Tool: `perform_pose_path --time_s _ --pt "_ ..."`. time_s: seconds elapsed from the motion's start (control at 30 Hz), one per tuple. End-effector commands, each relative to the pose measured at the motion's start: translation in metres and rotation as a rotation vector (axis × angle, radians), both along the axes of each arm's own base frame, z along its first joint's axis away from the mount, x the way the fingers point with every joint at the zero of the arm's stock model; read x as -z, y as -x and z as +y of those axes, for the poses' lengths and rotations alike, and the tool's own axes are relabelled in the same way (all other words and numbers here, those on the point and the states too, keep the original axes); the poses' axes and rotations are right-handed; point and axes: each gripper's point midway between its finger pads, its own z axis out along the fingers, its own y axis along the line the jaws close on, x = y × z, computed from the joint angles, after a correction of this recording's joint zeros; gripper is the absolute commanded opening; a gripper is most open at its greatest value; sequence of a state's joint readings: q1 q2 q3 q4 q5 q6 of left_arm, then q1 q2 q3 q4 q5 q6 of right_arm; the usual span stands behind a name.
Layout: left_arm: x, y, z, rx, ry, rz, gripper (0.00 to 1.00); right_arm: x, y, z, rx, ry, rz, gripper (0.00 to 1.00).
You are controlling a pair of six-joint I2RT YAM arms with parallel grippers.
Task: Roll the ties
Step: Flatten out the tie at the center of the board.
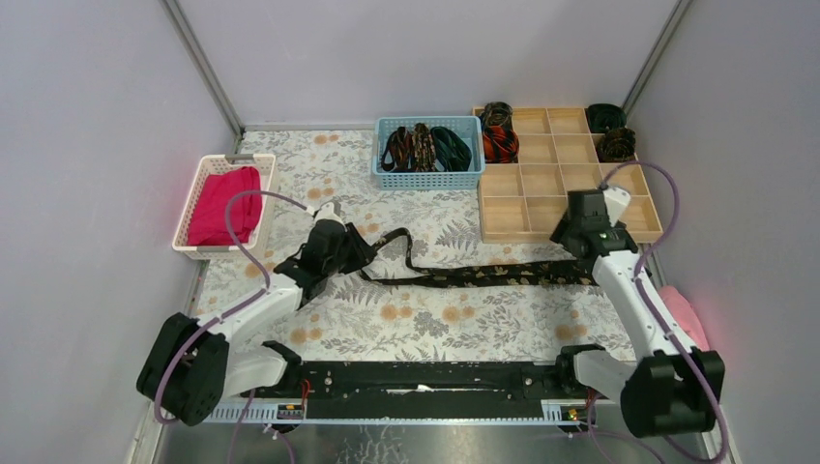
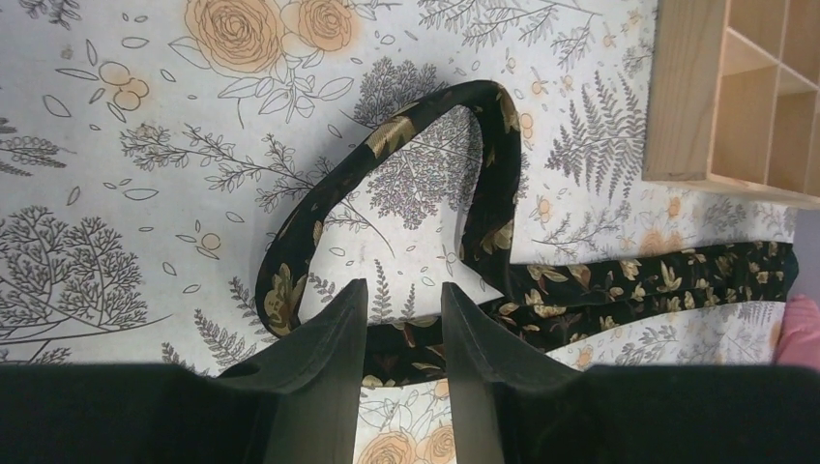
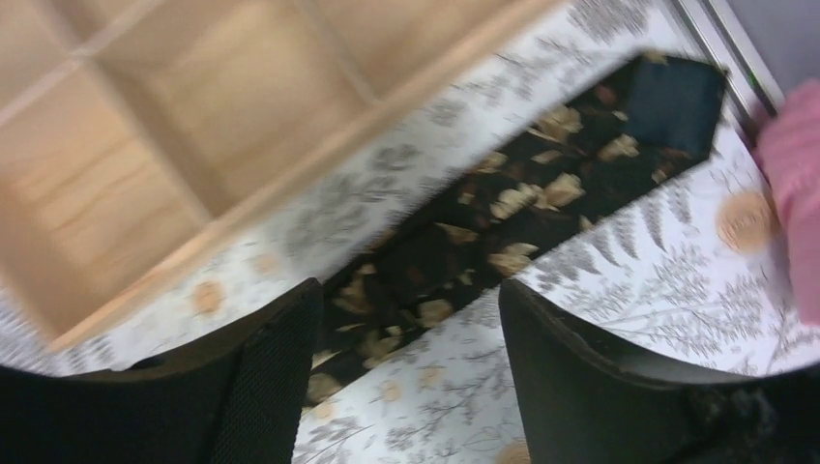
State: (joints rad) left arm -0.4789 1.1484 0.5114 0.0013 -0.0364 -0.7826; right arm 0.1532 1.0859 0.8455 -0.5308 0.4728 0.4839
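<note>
Four coils (image 1: 499,143) sit in the tray (image 1: 541,208); this tie (image 1: 483,275) lies unrolled, my left gripper (image 2: 404,324) partly open above its thin end, my right gripper (image 3: 411,338) wide above it; more wait in the basket (image 1: 427,177).

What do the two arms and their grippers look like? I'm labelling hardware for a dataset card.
Both arms have white link segments with bulky black joint housings, and a lavender cable loops along each. The left gripper has two dark, matte, wedge-shaped fingers; the right gripper has similar black fingers, one showing a finely ribbed pad. No markings are legible.
</note>
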Motion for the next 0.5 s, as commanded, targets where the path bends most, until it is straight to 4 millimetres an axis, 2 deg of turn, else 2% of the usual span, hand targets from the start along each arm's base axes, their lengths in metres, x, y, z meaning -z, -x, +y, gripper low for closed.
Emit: perform_pose_path --time_s 0.0,0.1,0.23,0.47 --pt "-0.009 -0.015 -0.015 0.039 0.029 -0.043 0.41 0.049 0.018 -0.016 0.040 -0.120 0.151 0.71" --pt "-0.003 -0.011 -0.022 0.068 0.054 -0.014 0.40 0.066 0.021 -0.023 0.097 -0.136 0.196 0.70" --pt "0.004 -0.009 -0.014 0.043 0.020 -0.002 0.40 0.068 0.022 -0.034 0.148 -0.101 0.186 0.71" --pt "-0.004 -0.007 -0.007 0.024 -0.003 -0.014 0.40 0.078 0.021 -0.068 0.265 -0.097 0.182 0.73"
